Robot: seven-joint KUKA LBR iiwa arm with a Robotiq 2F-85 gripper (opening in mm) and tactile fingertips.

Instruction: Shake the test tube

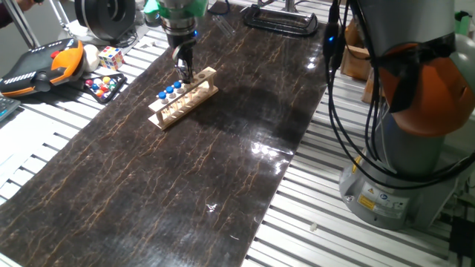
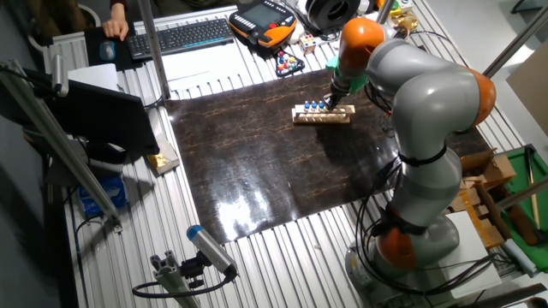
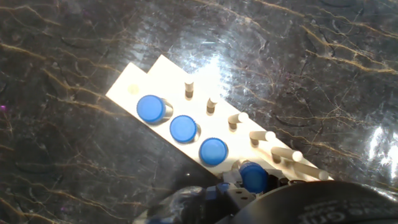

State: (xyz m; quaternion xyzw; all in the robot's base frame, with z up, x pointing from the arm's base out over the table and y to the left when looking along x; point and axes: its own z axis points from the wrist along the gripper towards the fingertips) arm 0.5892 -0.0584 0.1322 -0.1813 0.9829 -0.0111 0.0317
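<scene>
A: Gripper (image 1: 183, 72) jaws too small to judge in one fixed view; shut or apart, not readable.

B: Same in the other fixed view. Gripper visible below the arm's wrist; blue caps on the rack (image 2: 323, 115) small but clear.

A: Hand view: fingers cut off at bottom edge, blurred. Fourth test tube (image 3: 254, 177) half covered; grip unclear.

B: Rack's near end partly hidden.

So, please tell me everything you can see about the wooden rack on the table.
The wooden rack is pale, unpainted-looking wood: a long top bar with a row of holes, a base, and a row of short pegs alongside. It stands upright on the dark marbled mat, set diagonally in one fixed view. Blue-capped test tubes stand in its holes. The gripper is partway along, around the last tube.
</scene>
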